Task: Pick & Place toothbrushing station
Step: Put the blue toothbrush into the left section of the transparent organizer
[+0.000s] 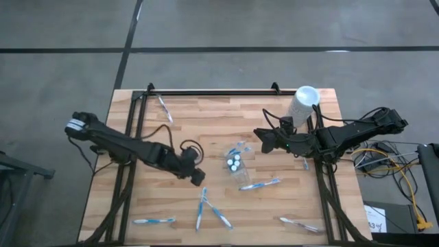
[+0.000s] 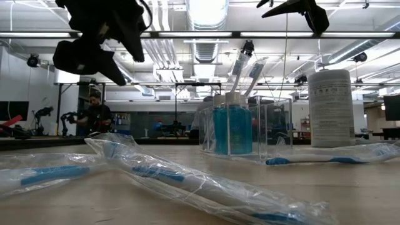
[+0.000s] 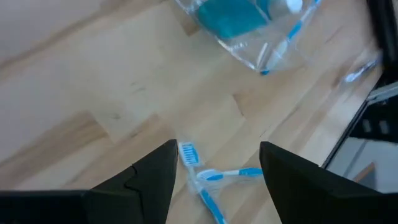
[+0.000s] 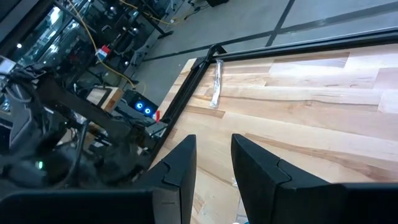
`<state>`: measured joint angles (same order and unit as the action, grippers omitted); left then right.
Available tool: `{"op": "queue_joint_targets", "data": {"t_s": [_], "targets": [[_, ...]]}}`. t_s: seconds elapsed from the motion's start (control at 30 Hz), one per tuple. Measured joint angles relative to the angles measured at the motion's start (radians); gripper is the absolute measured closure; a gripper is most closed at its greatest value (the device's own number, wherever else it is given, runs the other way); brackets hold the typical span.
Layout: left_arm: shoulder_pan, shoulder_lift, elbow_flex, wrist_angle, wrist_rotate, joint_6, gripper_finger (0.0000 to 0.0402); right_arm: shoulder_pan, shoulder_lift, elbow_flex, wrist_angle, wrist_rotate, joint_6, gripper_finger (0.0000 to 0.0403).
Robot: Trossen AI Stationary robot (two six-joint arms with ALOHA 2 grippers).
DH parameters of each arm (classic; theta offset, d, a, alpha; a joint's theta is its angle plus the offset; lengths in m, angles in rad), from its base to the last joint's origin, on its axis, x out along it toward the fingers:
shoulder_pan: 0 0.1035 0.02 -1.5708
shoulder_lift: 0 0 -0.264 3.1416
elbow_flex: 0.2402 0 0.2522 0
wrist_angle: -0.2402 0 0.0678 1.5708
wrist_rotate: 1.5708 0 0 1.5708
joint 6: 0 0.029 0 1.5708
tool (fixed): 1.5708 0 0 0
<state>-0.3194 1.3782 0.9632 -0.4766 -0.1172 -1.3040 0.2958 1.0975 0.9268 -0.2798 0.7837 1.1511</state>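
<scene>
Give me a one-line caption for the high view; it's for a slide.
Both hands, left and right, empty above a table of scattered toothbrushes around a clear box of bottles.

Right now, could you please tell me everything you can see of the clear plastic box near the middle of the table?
The clear plastic box stands upright on the wooden table, near its middle, with see-through, boxy walls. Inside stand small blue bottles with white caps, four caps showing from above, and toothbrushes lean out of its top. Neither gripper touches it: the left gripper hangs to its left, open, and the right gripper hangs behind it to the right.
</scene>
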Motion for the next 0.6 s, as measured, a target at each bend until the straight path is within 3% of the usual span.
{"op": "queue_joint_targets", "data": {"t_s": [0.23,0.6], "targets": [[-0.053,0.163,0.122,-0.010,-0.015,0.092,0.0170,0.000,0.000,0.000,0.000,0.000,0.000,0.0305],[-0.084,0.332,0.196,-0.049,0.018,-0.141,0.0170,0.000,0.000,0.000,0.000,0.000,-0.001,0.0305]]}}
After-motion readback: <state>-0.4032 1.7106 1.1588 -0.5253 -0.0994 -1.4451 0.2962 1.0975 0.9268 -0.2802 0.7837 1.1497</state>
